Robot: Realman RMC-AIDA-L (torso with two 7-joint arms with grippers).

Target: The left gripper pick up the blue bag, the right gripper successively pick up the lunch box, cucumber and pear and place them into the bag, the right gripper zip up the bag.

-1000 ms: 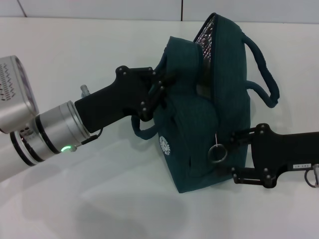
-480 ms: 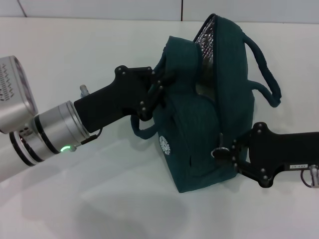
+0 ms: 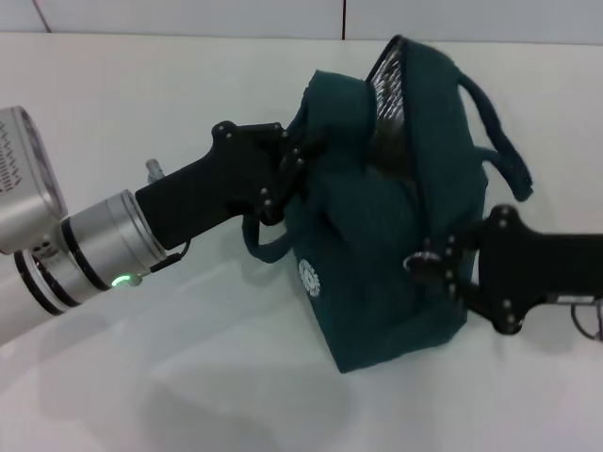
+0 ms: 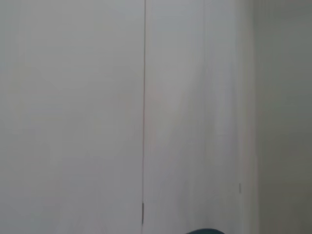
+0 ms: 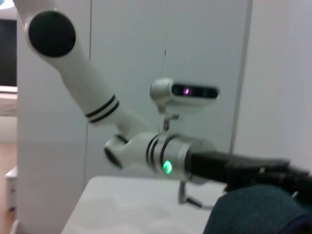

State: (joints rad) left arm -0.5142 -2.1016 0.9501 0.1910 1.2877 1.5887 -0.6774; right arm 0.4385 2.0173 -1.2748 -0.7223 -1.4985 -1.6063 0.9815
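Note:
The blue bag (image 3: 363, 245) stands on the white table, its top gaping and silver lining (image 3: 384, 89) showing. My left gripper (image 3: 300, 162) is shut on the bag's upper left edge and holds it up. My right gripper (image 3: 421, 263) is shut on the zipper pull at the bag's right side, low on the zipper line. One loop handle (image 3: 499, 141) arches to the right and another hangs below the left gripper. The right wrist view shows the bag (image 5: 258, 209) and the left wrist's lit green ring (image 5: 168, 166). Lunch box, cucumber and pear are out of view.
The white table (image 3: 141, 94) runs back to a pale wall behind the bag. The left wrist view shows only that wall and a sliver of teal fabric (image 4: 207, 231). My left arm and its wrist camera show in the right wrist view.
My right gripper closed on the ring pull and rose up the bag's side with it. The bag has leaned and shifted slightly. The left gripper kept its hold.

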